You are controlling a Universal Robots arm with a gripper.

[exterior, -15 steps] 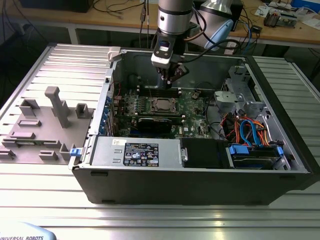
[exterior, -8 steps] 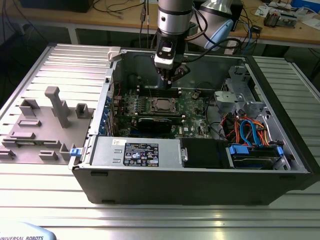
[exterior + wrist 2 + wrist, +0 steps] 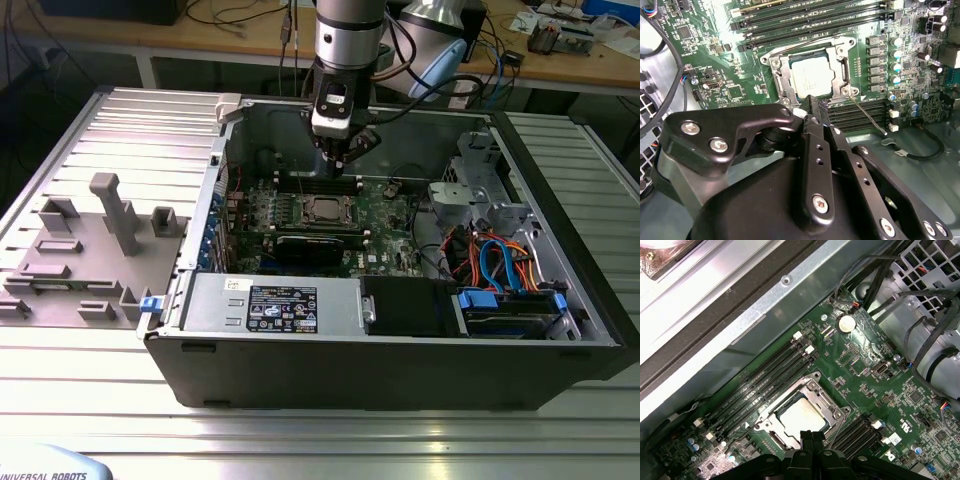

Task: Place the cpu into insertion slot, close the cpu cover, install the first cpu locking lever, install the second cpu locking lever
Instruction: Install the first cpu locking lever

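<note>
cpu [image 3: 812, 80] lay seated in the insertion slot [image 3: 769, 61], the cpu cover [image 3: 781, 82] lying flat around it. pincer [image 3: 815, 102] hung just beside the cover's edge, closed tight and gripping nothing, inside the computer case [image 3: 400, 370] on the surface [image 3: 300, 440].

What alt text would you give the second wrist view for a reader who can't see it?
A silver cpu lies on a green circuit board, framed by the metal cpu cover. The arm's black jaws, closed together, loom in the foreground, their tip at the cover's near edge. A thin wire lever juts out beside it.
</note>
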